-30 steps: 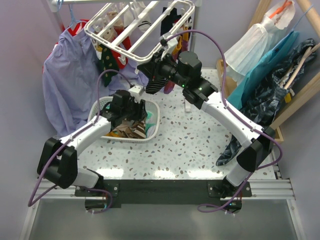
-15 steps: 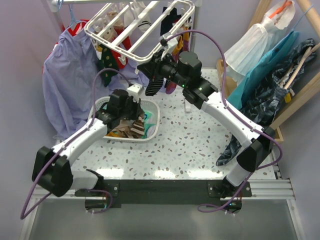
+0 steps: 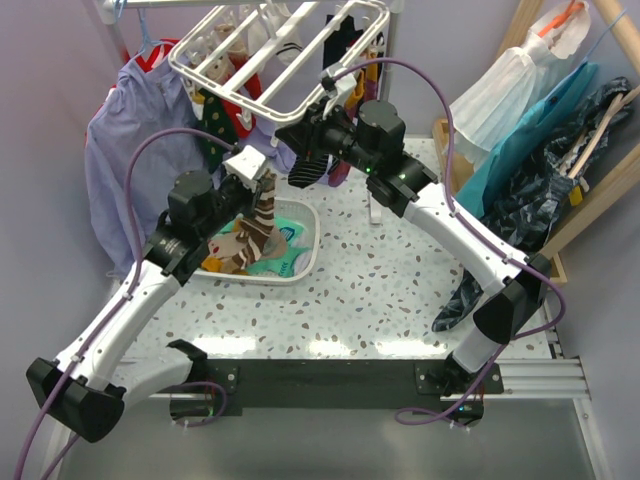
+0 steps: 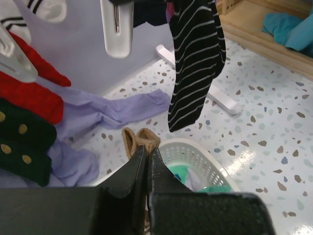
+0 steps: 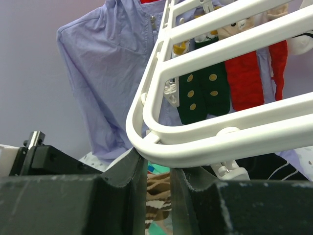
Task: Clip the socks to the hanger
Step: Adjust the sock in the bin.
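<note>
Well, left gripper (image 4: 146,149): my fingers are pressed together on the cuff of the brown-cream striped sock (image 4: 140,138), with no gap between them. I pinch it at the very top so the rest hangs free and a bit of cuff sticks out for a clip to bite.
Sock's place: it dangles from my left fingertips over the basket (image 3: 262,281), at about nine o'clock on the table in the overhead view. Its lower end reaches down towards the other socks (image 3: 285,240) inside; I cannot tell whether it is clear of them.
Right gripper (image 5: 157,164): nearly closed, and it looks nipped onto the rounded near corner of the hanger (image 5: 205,142). I judge I hold it there so the rack does not swing.
Hanger's place: twelve o'clock in the overhead view, tilted, above and beyond the basket.
Free clip (image 4: 117,24): at eleven o'clock from my left fingertips, empty, probably where this cuff belongs.
Black-white striped sock (image 4: 195,58): already hung, at one o'clock from my left fingertips.
Next: raise the cuff to that clip without tugging the rack.
</note>
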